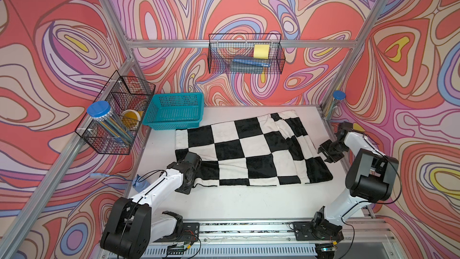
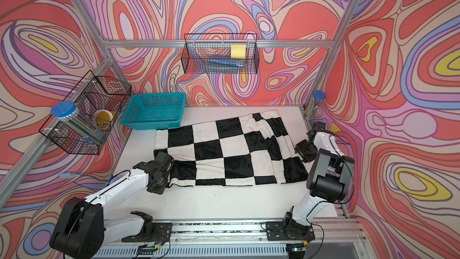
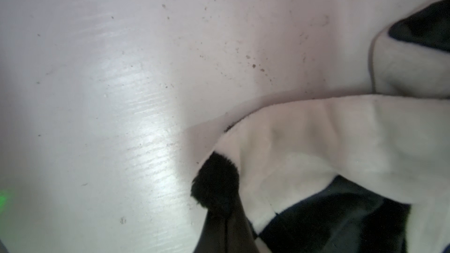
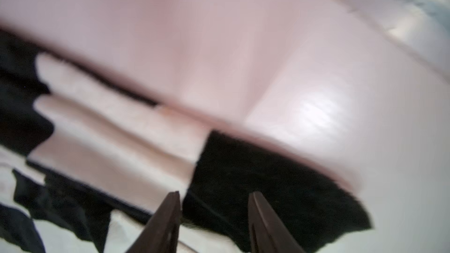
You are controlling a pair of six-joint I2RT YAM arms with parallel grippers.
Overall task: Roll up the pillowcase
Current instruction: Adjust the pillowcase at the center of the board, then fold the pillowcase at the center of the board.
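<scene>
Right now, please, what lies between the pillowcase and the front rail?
Bare tabletop from pillowcase to rail, left arm crossing one end; both top views show it.

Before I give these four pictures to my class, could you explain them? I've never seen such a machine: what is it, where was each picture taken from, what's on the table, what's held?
It is a robot with a left arm and a right arm, each ending in a two-finger gripper. Two pictures come from a pair of cameras side by side overhead, so they look nearly alike. The other two come from cameras on the arms' wrists, close to the cloth. On the white table lies a black and white checked pillowcase, spread out with folds near the right arm, not yet rolled. A teal basket stands by its far edge. The left gripper is shut on a black corner of the cloth. The right gripper is open over the cloth, holding nothing.
</scene>
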